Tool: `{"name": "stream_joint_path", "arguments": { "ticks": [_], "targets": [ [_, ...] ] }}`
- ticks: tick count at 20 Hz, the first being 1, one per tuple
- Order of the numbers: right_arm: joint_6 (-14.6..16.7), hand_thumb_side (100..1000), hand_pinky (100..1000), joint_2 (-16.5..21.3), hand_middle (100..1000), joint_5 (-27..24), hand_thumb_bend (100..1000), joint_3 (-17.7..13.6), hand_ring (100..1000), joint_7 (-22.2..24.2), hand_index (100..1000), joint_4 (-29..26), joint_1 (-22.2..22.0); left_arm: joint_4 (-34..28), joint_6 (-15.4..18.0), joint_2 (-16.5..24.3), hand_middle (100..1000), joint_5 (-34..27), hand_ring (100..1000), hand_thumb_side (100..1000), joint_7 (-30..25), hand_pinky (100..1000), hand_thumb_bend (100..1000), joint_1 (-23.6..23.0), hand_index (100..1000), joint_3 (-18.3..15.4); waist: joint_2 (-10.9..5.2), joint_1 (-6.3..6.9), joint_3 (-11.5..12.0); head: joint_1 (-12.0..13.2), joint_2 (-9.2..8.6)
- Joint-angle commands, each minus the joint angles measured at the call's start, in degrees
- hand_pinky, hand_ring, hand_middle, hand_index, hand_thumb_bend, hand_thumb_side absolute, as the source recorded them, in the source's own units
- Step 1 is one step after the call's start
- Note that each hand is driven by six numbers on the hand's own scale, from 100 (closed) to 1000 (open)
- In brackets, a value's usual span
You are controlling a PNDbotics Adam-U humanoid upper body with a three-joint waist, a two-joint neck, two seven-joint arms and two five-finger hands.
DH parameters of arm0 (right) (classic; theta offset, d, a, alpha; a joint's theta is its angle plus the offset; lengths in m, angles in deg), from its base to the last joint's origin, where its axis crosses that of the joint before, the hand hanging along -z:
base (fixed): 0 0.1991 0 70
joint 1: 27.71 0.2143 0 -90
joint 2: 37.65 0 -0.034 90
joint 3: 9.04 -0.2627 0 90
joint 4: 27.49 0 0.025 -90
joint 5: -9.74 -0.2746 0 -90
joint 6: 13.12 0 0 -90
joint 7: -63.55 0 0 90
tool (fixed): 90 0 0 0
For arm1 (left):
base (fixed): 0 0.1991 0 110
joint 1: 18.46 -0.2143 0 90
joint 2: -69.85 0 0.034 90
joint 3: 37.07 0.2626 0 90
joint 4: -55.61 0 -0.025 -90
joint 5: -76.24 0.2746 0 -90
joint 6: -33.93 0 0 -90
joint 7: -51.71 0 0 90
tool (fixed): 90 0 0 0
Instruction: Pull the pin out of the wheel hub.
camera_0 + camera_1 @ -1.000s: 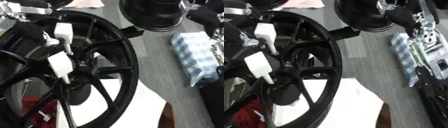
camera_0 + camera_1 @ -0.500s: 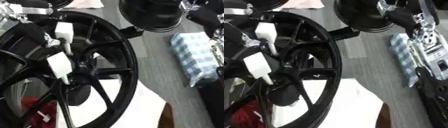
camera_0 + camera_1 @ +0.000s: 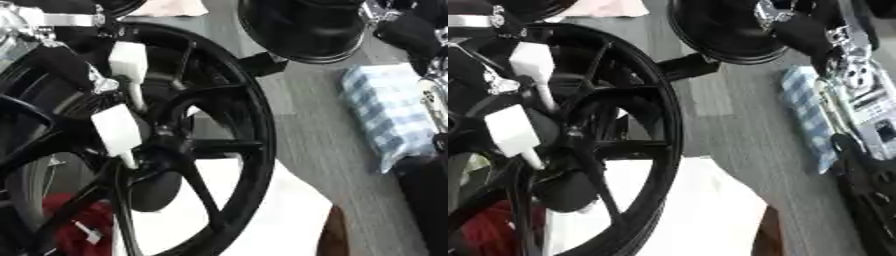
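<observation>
Wheel hub (image 3: 166, 150): lying at the view's left, on the bench (image 3: 306, 125).
Left hand (image 3: 96, 100): reaching over the spokes; metal-jointed fingers (image 3: 116, 131) extending toward the hub centre, spread apart.
Pin: cannot tell.
Right hand (image 3: 850, 75): fingers' state cannot be told.

Wheel (image 3: 229, 120): left half of tabletop (image 3: 319, 135), hub (image 3: 166, 150) at its centre. Left hand (image 3: 114, 127): over the spokes, fingers (image 3: 128, 59) reaching toward the hub. Second wheel rim: behind the wheel. Folded cloth (image 3: 385, 112): right of wheel. Paper sheet (image 3: 280, 210): under the wheel's near rim.
</observation>
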Motion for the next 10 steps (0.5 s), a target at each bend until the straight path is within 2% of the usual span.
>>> {"name": "stream_joint_path", "arguments": {
  "ticks": [1,10],
  "targets": [
    [0.27,135,694,1.06,528,0.21,343,-0.75,631,0.07,611,-0.38,0.32,-1.08,-0.84,1.60,333,-1.12,507,232,1.19,752,100,1.34,466,-1.83,-1.87,0.29,0.06,-0.30,-0.15],
    [0.27,133,694,0.99,526,0.78,352,-0.92,631,-0.03,611,-0.38,0.04,-2.28,-4.23,3.04,305,-6.31,496,143,2.27,749,100,2.26,448,-3.52,-2.80,0.59,-0.03,-0.55,0.12]
  ]
}}
